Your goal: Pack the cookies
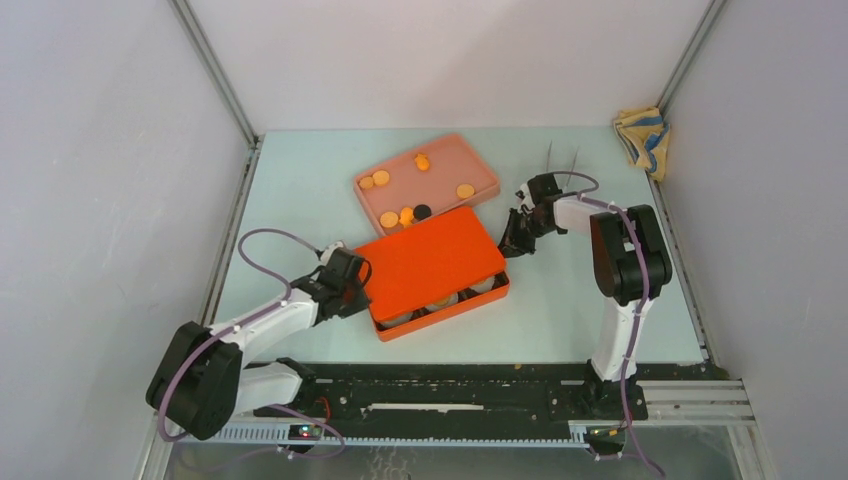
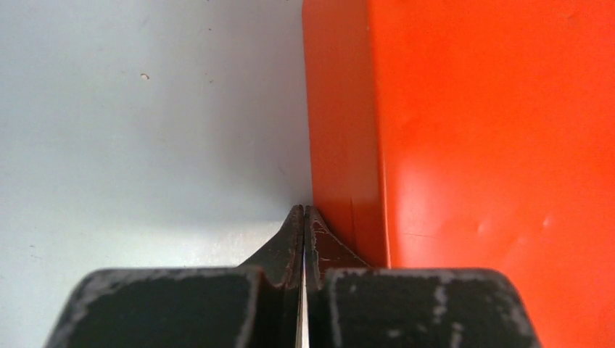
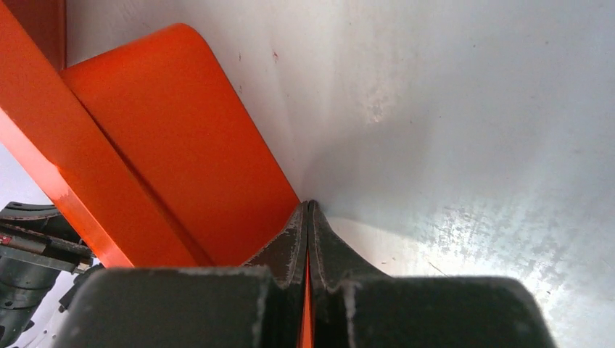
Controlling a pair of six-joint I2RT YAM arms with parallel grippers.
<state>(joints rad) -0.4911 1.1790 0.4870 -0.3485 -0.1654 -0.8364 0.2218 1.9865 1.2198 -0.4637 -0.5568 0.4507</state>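
Observation:
Several cookies [image 1: 389, 219], orange discs with a black one [image 1: 422, 211] and a star-shaped one [image 1: 423, 161], lie in a pink tray [image 1: 480, 160] at the back. In front of it an orange lid [image 1: 430, 260] sits askew over an orange box [image 1: 445, 312], leaving white paper cups [image 1: 440, 300] showing along the box's front. My left gripper [image 1: 350, 280] [image 2: 304, 210] is shut and empty, its tips against the lid's left wall [image 2: 341, 130]. At the lid's right end my right gripper [image 1: 515, 240] [image 3: 308, 204] is shut and empty, its tips against the orange end wall, with orange showing between the jaws.
A yellow and blue cloth [image 1: 640, 135] lies in the back right corner. Two thin sticks [image 1: 560, 160] lie just behind the right arm. Metal frame rails run along both sides of the pale table [image 1: 560, 320].

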